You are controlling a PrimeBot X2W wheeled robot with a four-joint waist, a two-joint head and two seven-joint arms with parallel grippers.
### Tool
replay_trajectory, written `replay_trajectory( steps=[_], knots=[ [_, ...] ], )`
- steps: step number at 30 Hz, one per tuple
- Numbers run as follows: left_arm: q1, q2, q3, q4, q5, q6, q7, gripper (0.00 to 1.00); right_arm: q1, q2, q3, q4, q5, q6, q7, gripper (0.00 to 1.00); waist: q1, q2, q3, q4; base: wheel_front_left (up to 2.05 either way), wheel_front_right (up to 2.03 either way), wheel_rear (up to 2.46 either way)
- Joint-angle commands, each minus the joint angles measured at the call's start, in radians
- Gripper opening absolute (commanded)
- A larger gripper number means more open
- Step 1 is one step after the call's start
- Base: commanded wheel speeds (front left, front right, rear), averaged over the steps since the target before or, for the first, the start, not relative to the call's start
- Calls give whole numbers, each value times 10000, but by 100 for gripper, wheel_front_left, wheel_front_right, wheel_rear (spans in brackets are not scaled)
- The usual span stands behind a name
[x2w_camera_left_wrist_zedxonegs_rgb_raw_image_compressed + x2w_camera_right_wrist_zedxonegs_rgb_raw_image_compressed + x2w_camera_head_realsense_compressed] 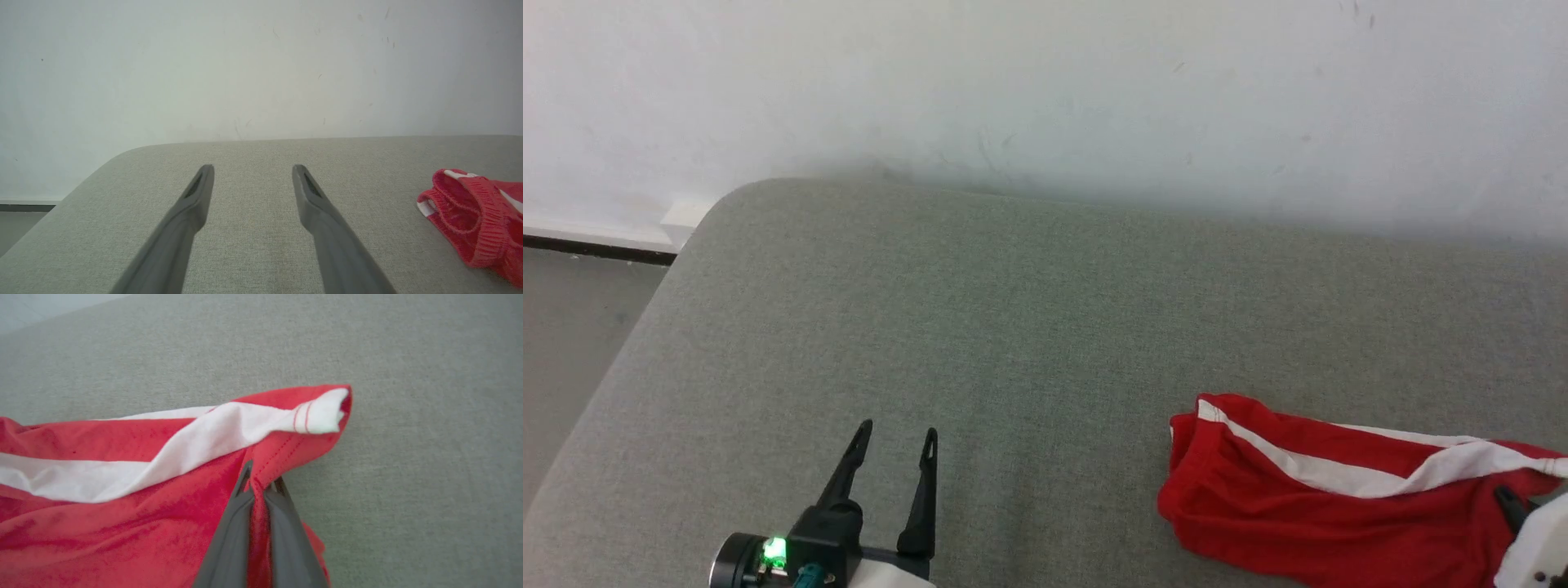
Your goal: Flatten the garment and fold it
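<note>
The garment (1307, 506), bright red shorts with a white side stripe, lies bunched at the lower right of the grey cushion. Its ribbed elastic waistband (478, 220) faces my left wrist view at the right edge. My right gripper (261, 484) is shut on a fold of the red cloth close to a hem corner, with fabric pinched between its fingers; in the head view one dark finger (1509, 506) of it pokes out at the garment's right end. My left gripper (894, 437) stands open over bare cushion, well left of the garment, with nothing between its fingers (200, 188).
The grey fabric cushion (1013, 327) has a rounded far-left corner and butts against a white wall (1045, 82) at the back. Grey floor (572, 327) and a dark baseboard strip lie beyond the cushion's left edge.
</note>
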State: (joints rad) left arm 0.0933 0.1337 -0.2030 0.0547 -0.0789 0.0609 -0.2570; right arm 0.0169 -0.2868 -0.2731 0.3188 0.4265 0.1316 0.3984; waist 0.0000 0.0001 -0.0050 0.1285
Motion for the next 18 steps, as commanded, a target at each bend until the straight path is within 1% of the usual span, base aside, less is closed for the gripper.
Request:
replay_trajectory(
  steps=[1, 7, 11, 15, 18],
  knots=[
    [72, -45, 58, 34, 124, -64, -47, 100, 112, 112, 129, -265, 82, -9, 107, 0, 0, -1, -61, -8, 0, 0, 0],
    [173, -199, 135, 115, 199, -243, -47, 100, 435, 576, 1075, -2253, 355, -9, 908, 0, 0, -1, -199, 129, 0, 0, 0],
    [202, -259, 207, 144, 254, -333, -47, 100, 481, 1105, 1737, -3225, 493, -9, 1389, 0, 0, -1, -225, 364, 0, 0, 0],
    [214, -283, 316, 147, 294, -401, -47, 100, 309, 1642, 2353, -3839, 582, -9, 1732, 0, 0, -1, -168, 589, 0, 0, 0],
    [168, -309, 338, 162, 331, -486, -47, 100, 60, 1935, 2719, -3897, 626, -9, 1944, 0, 0, -1, -78, 749, 0, 0, 0]
  ],
)
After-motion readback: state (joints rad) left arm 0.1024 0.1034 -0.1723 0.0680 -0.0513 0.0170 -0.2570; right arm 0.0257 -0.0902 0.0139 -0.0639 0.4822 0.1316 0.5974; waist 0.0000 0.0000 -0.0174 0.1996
